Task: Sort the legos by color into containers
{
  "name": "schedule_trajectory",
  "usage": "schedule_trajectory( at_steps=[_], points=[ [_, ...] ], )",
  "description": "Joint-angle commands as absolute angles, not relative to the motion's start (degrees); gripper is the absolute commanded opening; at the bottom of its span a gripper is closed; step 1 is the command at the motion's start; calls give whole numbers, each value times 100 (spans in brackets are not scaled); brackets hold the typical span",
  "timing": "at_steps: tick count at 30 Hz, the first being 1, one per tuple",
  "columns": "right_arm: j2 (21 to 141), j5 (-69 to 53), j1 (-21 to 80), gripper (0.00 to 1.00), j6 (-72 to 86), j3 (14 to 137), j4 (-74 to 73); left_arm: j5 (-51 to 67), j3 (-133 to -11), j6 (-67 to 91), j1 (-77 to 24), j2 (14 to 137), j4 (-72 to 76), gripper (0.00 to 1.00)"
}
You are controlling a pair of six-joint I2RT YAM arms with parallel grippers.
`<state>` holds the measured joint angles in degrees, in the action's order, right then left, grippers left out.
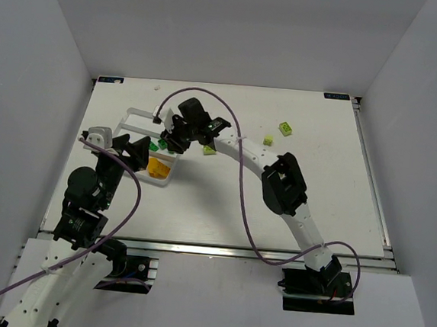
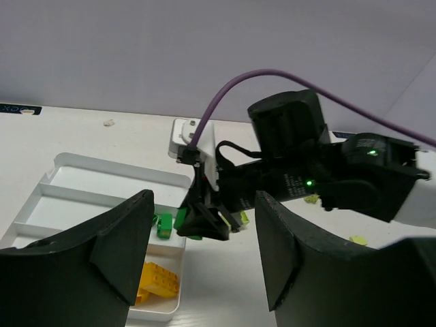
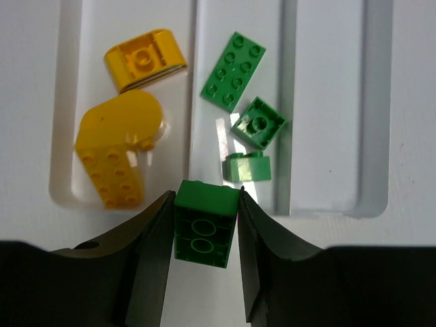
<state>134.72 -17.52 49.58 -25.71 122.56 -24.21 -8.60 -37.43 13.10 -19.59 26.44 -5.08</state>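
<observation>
My right gripper (image 3: 204, 201) is shut on a dark green lego (image 3: 203, 231), held just over the near rim of the white divided tray (image 3: 192, 82). Below it, one compartment holds yellow legos (image 3: 116, 153) and the one beside it holds three green legos (image 3: 233, 71). From above, the right gripper (image 1: 168, 141) hangs over the tray (image 1: 135, 113), and the left gripper (image 1: 138, 151) sits close beside it. In the left wrist view my left gripper (image 2: 204, 252) stands open with nothing between its fingers, beside the tray's yellow compartment (image 2: 160, 279).
Four pale lime legos lie loose on the white table right of the tray: one (image 1: 285, 128) farthest back, two (image 1: 268, 140) near the right forearm, one (image 1: 209, 150) close to the tray. The compartment (image 3: 334, 102) beside the green one holds nothing. Grey walls enclose the table.
</observation>
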Motion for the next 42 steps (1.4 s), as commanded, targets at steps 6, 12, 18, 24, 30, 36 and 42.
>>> schedule_trajectory(
  at_steps=[6, 12, 18, 24, 30, 36, 42],
  points=[
    [13983, -1600, 4904, 2, -1960, 12587, -556, -809, -3753, 1239, -1934, 2760, -448, 71],
    [14150, -1521, 4895, 19, -1758, 12463, -220, -774, -3762, 1248, -1934, 2751, -448, 71],
    [14194, -1670, 4887, 35, -1731, 12331, -246, -712, -3771, 1257, -1934, 2751, -431, 71],
    [14344, -1749, 4957, 34, -1609, 12638, -115, -712, -3753, 1248, -1934, 2760, -422, 71],
    [14537, -1767, 4974, 38, -1529, 12656, 140, -659, -3753, 1257, -1934, 2874, -422, 71],
    [14607, -1714, 4966, 60, -1424, 12630, 246, -598, -3762, 1257, -1934, 2918, -422, 71],
    [14449, -1740, 4966, 67, -1406, 12586, 229, -589, -3753, 1257, -1934, 2900, -422, 71]
  ],
)
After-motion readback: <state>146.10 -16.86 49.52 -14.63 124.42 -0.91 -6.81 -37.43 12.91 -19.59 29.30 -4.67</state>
